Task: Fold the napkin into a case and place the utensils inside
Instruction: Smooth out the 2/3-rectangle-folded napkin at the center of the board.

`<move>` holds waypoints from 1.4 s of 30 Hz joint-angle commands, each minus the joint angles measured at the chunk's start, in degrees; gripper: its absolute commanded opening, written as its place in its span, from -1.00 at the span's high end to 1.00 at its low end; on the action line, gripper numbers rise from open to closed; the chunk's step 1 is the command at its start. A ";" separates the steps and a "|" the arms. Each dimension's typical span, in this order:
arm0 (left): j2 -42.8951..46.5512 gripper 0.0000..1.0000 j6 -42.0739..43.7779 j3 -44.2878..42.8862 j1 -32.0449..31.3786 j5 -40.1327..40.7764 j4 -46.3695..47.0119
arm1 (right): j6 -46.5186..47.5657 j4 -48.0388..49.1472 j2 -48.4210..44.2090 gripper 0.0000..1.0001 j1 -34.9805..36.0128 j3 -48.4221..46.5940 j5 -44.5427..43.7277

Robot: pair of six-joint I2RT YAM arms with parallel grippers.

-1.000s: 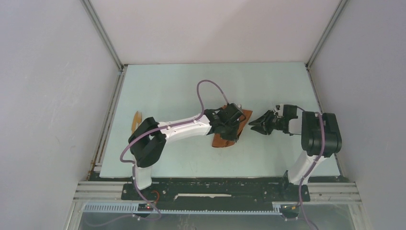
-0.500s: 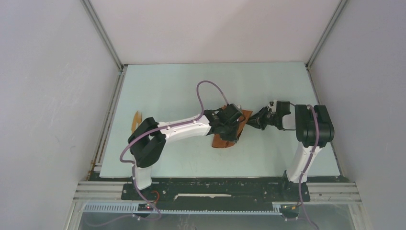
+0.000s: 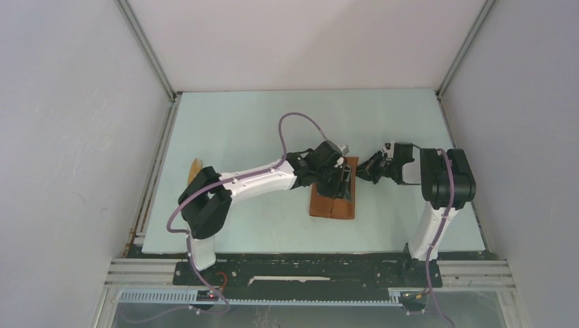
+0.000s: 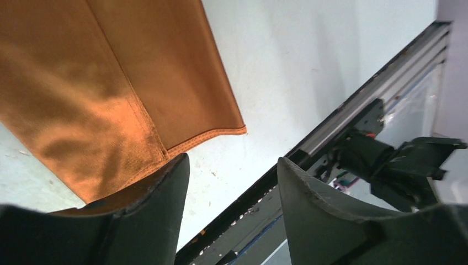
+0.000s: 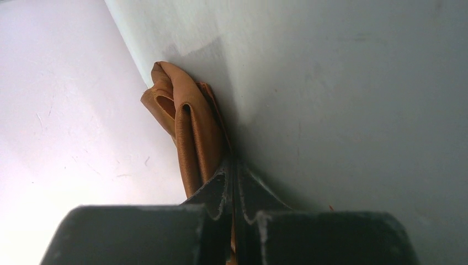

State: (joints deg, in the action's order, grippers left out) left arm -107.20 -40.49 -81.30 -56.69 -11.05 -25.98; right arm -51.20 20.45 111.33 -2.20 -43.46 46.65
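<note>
- We see the pale table [image 3: 259,123], walled on three sides, with the work gathered near its middle
- The left arm [image 3: 252,183] reaches across from its base to the centre and the right arm [image 3: 447,181] bends in from the right, so both wrists meet at the far end of the cloth
- The napkin [image 3: 332,203] lies flat near the table's middle as a rust-orange oblong, folded in layers, with its long side running toward the arm bases; we judge the folding well along and the case not yet ready to fill
- We take this cloth to be light, soft and limp, likely to sag and slide open wherever nothing pins it, so the hold belongs on a hemmed edge or a corner with all layers pinched together, not in the middle of a panel
- The left gripper [image 4: 232,165] hovers over the napkin's near part with its jaws apart and nothing between them; one finger overlaps a cloth corner in the wrist view, and we cannot tell whether it touches
- The right gripper [image 5: 232,168] is clamped tight on a bunched fold at the napkin's far right edge, the layers puckering just ahead of the tips
- One wooden utensil [image 3: 196,167] shows at the table's left edge, well apart from the napkin and partly hidden by the left arm; we cannot make out any others
</note>
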 commanded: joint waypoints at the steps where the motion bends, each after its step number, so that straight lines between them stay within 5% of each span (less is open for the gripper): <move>1: 7.13 -0.32 2.15 0.76 5.40 -4.20 5.85 | 2.43 -0.18 1.19 1.00 0.35 -1.62 -1.13; 4: 6.24 -0.25 0.32 1.59 9.13 -3.79 9.94 | 2.98 -0.64 0.72 1.00 0.47 -1.57 -1.44; 10: -10.17 0.42 -3.51 -9.16 13.15 -6.37 14.81 | 3.04 -0.67 -0.51 1.00 1.68 -1.45 -2.74; 18: -21.46 0.88 -1.63 -21.64 12.89 2.06 7.83 | 2.93 -0.53 -3.14 1.00 2.07 0.01 -4.59; 35: -25.35 0.98 -3.89 -20.13 16.08 7.60 7.26 | 4.28 0.08 -17.22 1.00 5.35 5.79 -15.83; 42: -23.58 0.92 -3.01 -17.70 16.96 6.64 8.03 | 4.11 1.76 -12.87 1.00 3.12 5.84 -15.85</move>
State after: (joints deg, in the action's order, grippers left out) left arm -132.64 -44.58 -100.86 -41.17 -6.74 -17.30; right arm -48.14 21.15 95.90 1.89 -37.98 32.14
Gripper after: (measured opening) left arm 0.024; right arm 0.007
